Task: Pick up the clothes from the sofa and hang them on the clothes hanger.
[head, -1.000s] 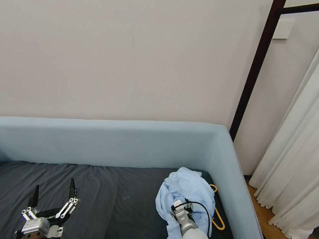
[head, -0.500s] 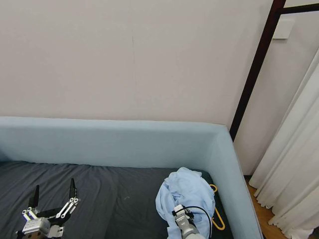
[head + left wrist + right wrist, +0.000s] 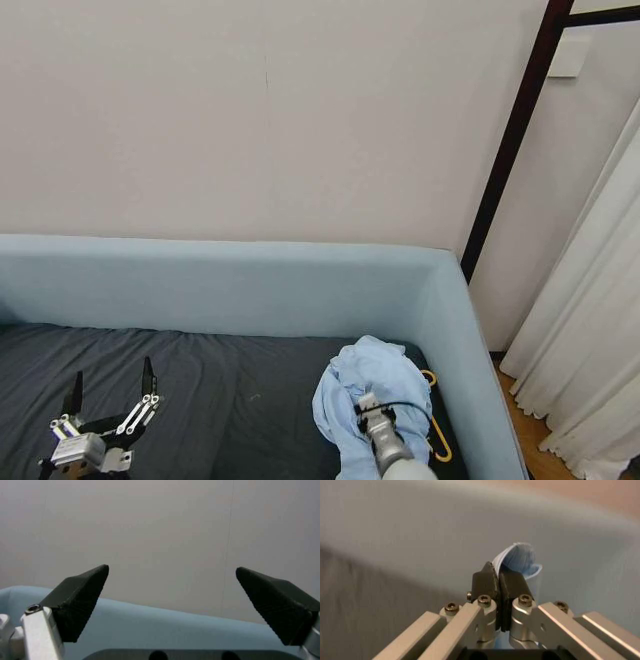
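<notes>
A light blue garment (image 3: 372,385) lies bunched at the right end of the sofa's dark grey seat (image 3: 230,400). An orange hanger (image 3: 438,438) pokes out beside it, against the sofa arm. My right gripper (image 3: 363,404) is lifting a fold up above the heap. In the right wrist view my right gripper (image 3: 498,578) is shut, with a fold of the light blue garment (image 3: 518,558) pinched at its tips. My left gripper (image 3: 110,402) hovers open over the left part of the seat; its fingers (image 3: 82,598) stand wide apart with nothing between them.
The sofa's pale blue backrest (image 3: 220,285) and right arm (image 3: 460,380) wall in the seat. A dark rack pole (image 3: 512,135) rises behind the right arm. White curtains (image 3: 590,340) hang at the far right over wooden floor.
My right wrist has risen above the garment, which bulges a little differently. The left gripper has sunk slightly and stays open.
</notes>
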Robot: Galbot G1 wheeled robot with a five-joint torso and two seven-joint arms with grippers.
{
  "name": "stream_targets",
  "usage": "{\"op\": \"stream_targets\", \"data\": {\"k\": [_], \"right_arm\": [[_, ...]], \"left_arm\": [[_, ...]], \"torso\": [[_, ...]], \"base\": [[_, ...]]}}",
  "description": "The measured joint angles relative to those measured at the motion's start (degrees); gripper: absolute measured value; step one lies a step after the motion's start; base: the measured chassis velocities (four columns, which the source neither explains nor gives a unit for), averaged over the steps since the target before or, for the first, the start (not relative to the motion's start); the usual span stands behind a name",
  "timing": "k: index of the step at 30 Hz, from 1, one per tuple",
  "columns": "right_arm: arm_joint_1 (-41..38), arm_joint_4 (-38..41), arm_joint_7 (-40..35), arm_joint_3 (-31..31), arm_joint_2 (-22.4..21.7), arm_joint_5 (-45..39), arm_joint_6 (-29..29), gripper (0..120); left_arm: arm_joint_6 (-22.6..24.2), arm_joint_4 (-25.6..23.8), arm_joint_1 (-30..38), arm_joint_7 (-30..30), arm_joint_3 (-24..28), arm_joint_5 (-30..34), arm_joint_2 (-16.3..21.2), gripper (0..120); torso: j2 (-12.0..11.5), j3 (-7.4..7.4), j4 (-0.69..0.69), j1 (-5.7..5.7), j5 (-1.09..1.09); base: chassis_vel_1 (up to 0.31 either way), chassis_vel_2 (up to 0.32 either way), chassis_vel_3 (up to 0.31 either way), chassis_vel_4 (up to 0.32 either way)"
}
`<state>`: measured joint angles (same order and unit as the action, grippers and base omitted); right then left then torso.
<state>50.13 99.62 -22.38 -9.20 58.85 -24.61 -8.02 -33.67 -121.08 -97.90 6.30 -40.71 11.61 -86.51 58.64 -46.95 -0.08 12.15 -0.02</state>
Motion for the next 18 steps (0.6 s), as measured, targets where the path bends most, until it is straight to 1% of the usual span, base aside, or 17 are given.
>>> {"op": "stream_targets", "data": {"k": [2,5,6,7,9,10,12,15,16,18], "right_arm": [[-4.96,1.93,2.42,0.99,-2.53,-7.71,3.02,0],[-13.51,2.98,5.71,0.78,-5.72,-21.53,6.72,0],[-13.51,2.98,5.71,0.78,-5.72,-21.53,6.72,0],[-16.86,2.76,7.41,0.04,-6.74,-26.6,8.05,0],[-22.28,1.88,10.14,-1.62,-8.01,-32.79,10.18,0],[-22.28,1.88,10.14,-1.62,-8.01,-32.79,10.18,0],[-28.56,1.05,12.95,-3.56,-8.84,-37.77,11.79,0],[-36.83,0.4,15.81,-6.23,-9.36,-42.61,12.93,0],[-36.83,0.4,15.81,-6.23,-9.36,-42.61,12.93,0],[-42.46,-0.29,16.92,-8.3,-9.36,-45.4,13.13,0]], "left_arm": [[-0.37,0.3,0.34,0.11,0.48,0.01,-0.08,100],[-0.76,0.3,0.6,0.24,1.28,0.02,-0.31,100],[-0.76,0.3,0.6,0.24,1.28,0.02,-0.31,100],[-0.81,0.11,0.69,0.28,1.49,0.02,-0.37,100],[-0.88,-0.45,0.91,0.32,1.64,0.03,-0.37,100],[-0.88,-0.45,0.91,0.32,1.64,0.03,-0.37,100],[-0.9,-0.93,1.08,0.37,1.58,0.31,-0.24,100],[-0.91,-1.47,1.2,0.38,1.16,1.04,0.3,100],[-0.91,-1.47,1.2,0.38,1.16,1.04,0.3,100],[-0.92,-1.61,1.35,0.43,0.78,1.46,0.8,100]], "torso": [[-0.01,0.0,0.01,0.0,-0.01],[0.0,0.0,0.02,0.0,-0.03],[0.0,0.0,0.02,0.0,-0.03],[0.0,-0.01,0.01,0.0,-0.02],[0.0,0.0,0.01,0.0,0.0],[0.0,0.0,0.01,0.0,0.0],[-0.01,-0.01,0.0,0.01,0.0],[0.0,-0.01,0.02,0.0,-0.02],[0.0,-0.01,0.02,0.0,-0.02],[-0.01,-0.01,0.02,0.0,-0.02]], "base": [[0.0,0.0,0.0,0.0],[0.0,0.0,0.0,0.0],[0.0,0.0,0.0,0.0],[0.0,0.0,0.0,0.0],[0.0,0.0,0.0,0.0],[0.0,0.0,0.0,0.0],[0.0,0.0,0.0,0.0],[0.0,0.0,0.0,0.0],[0.0,0.0,0.0,0.0],[0.0,0.0,0.0,0.0]]}}
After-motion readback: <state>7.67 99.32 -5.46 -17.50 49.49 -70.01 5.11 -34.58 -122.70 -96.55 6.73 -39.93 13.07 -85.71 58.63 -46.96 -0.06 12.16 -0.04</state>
